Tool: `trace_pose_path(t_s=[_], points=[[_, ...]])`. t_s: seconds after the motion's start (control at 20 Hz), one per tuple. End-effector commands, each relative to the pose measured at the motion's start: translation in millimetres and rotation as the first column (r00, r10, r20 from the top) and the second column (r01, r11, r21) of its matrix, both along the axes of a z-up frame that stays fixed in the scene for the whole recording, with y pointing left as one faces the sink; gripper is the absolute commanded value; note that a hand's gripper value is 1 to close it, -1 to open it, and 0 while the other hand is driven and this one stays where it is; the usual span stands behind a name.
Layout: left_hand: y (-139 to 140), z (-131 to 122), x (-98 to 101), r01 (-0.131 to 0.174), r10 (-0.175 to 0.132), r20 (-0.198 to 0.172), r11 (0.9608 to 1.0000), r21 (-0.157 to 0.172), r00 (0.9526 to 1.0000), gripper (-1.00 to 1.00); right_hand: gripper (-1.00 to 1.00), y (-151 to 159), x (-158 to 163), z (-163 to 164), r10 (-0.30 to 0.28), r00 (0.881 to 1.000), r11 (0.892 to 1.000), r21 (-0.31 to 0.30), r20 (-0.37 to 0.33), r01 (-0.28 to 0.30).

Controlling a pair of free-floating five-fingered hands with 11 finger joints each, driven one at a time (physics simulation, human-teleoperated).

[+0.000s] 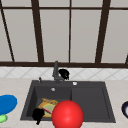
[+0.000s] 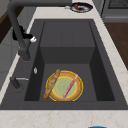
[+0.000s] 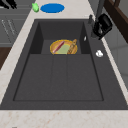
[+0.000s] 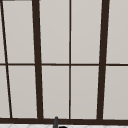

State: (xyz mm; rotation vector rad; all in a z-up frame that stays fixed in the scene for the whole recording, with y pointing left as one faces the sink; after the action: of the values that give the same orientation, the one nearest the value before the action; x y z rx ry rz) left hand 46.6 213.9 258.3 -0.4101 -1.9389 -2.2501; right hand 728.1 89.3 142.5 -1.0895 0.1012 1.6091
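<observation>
Two robot hands: right robot hand at faucet base, fingers curled, grip unclear; left robot hand idle, state unclear, in front of counter. Water not running.

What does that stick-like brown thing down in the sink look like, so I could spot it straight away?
Start at the dark grey sink and look into its deeper basin, where a round yellow-rimmed plate with a pale green centre lies. On the plate's faucet-side edge rests a long, speckled golden-brown baguette. Its thick, crusty body separates it from the thin, smooth pink stick crossing the plate beside it.
</observation>
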Motion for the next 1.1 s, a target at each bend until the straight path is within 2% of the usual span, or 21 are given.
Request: trace_pose_path(t_s=[0.0, 0.25, 0.55, 0.6, 0.65, 0.8, 1.05], points=[[0, 0, 0.0, 0.0, 0.0, 0.0, 1.0, 0.0, 1.0, 0.0, 1.0, 18, 2, 7, -0.022, 0.999, 0.996, 0.083, 0.046, 0.018], [0, 0, 0.0, 0.0, 0.0, 0.0, 1.0, 0.0, 1.0, 0.0, 1.0, 15, 0, 4, -0.026, 0.999, 0.995, 0.102, 0.032, 0.022], [0, 0, 0.0, 0.0, 0.0, 0.0, 1.0, 0.0, 1.0, 0.0, 1.0, 13, 0, 10, -0.034, 0.999, 0.995, 0.09, 0.026, 0.031], [0, 0, 0.0, 0.0, 0.0, 0.0, 1.0, 0.0, 1.0, 0.0, -1.0, 11, 0, 11, -0.035, 0.999, 0.995, 0.09, 0.024, 0.033], [0, 0, 0.0, 0.0, 0.0, 0.0, 1.0, 0.0, 1.0, 0.0, -1.0, 5, 0, 13, -0.04, 0.999, 0.998, 0.053, 0.01, 0.039], [0, 0, 0.0, 0.0, 0.0, 0.0, 1.0, 0.0, 1.0, 0.0, -1.0, 5, 0, 12, -0.043, 0.999, 0.997, 0.058, -0.012, 0.044], [0, 0, 0.0, 0.0, 0.0, 0.0, 1.0, 0.0, 1.0, 0.0, -1.0, 10, -2, 2, -0.057, 0.998, 0.995, 0.085, -0.002, 0.057]])
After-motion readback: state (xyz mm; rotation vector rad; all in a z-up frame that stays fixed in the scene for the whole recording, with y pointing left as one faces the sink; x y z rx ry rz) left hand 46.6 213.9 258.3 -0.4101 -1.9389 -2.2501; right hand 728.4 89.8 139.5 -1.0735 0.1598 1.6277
